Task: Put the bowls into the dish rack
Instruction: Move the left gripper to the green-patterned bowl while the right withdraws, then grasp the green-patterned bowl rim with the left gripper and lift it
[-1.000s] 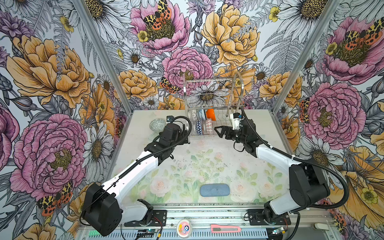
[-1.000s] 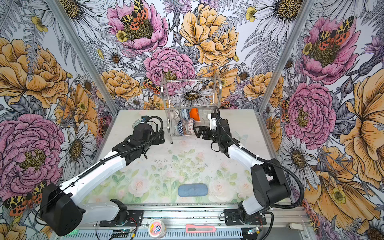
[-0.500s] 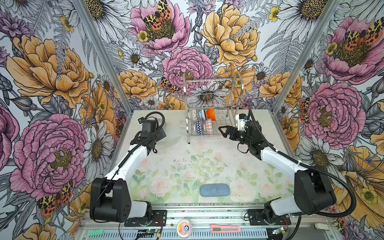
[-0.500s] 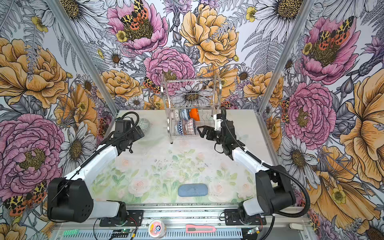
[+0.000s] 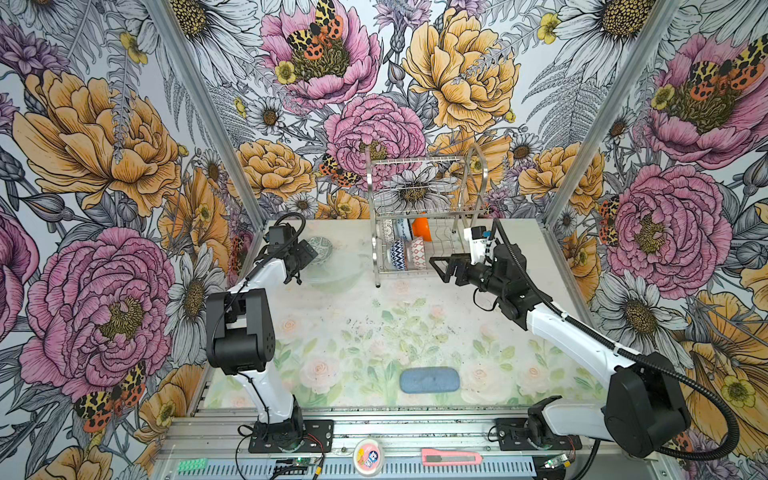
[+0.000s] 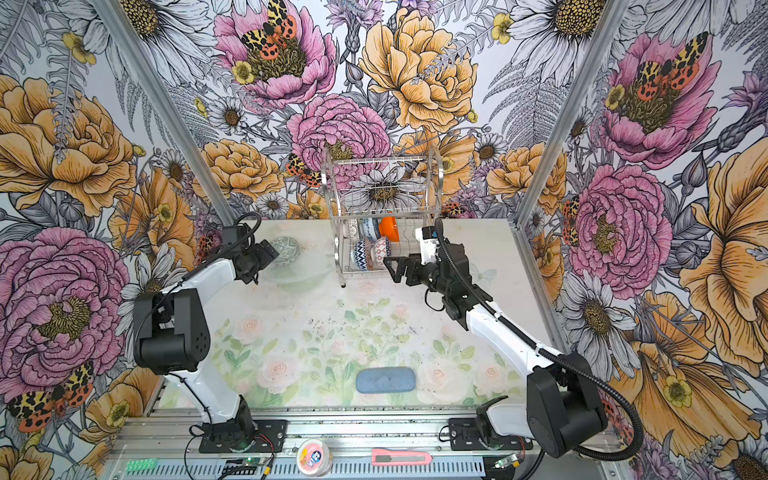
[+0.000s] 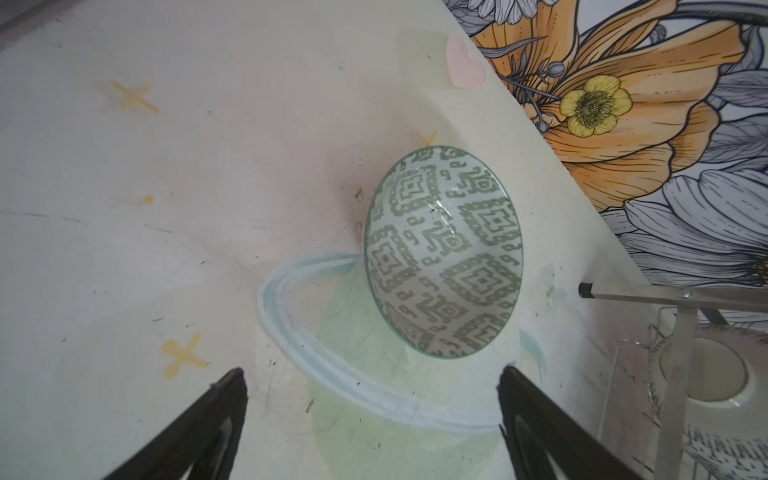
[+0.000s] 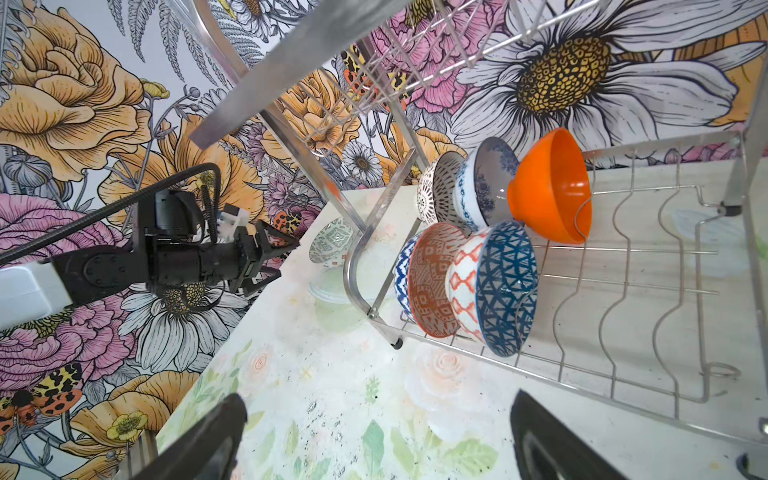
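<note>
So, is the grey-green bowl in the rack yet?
No, the grey-green bowl sits on the table beside the dish rack.

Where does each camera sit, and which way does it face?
Top views: high at the front, looking down on left arm, right arm and dish rack.
Left wrist: faces the grey-green bowl past the open left gripper.
Right wrist: faces the dish rack and left arm past the open right gripper.
Shared: all show that bowl.

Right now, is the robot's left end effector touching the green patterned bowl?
Apart. The left wrist view shows the left end effector open, its tips short of the green patterned bowl, with a clear gap between them.
</note>
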`<state>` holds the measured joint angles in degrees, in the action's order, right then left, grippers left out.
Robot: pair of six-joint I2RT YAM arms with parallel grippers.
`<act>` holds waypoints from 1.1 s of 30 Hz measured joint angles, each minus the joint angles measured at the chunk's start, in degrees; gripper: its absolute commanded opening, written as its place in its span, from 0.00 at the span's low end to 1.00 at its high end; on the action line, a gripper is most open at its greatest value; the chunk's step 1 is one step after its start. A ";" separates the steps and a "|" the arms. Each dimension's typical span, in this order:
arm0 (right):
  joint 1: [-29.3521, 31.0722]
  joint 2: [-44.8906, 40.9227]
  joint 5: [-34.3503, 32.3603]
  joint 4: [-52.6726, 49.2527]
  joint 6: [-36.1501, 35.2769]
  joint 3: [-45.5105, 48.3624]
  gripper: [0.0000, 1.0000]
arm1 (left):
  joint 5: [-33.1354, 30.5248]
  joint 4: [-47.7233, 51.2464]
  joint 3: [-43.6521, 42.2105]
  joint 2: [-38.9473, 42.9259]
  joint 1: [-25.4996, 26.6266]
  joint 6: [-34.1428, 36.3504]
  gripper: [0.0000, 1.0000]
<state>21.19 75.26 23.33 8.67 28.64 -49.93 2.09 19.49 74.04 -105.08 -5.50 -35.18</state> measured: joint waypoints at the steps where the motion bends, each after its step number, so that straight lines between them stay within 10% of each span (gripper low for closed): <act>1: 0.00 -0.02 -0.22 0.00 -0.31 0.00 1.00 | 0.37 -0.04 1.40 -1.53 0.00 -0.07 0.90; 33: -0.66 -3.52 -8.87 -2.08 -2.84 1.14 0.99 | 1.88 4.74 12.57 -14.58 0.07 3.85 0.11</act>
<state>20.53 71.75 14.46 6.59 25.80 -48.80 3.97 24.23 86.61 -119.66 -5.43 -31.33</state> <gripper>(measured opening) 0.995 0.152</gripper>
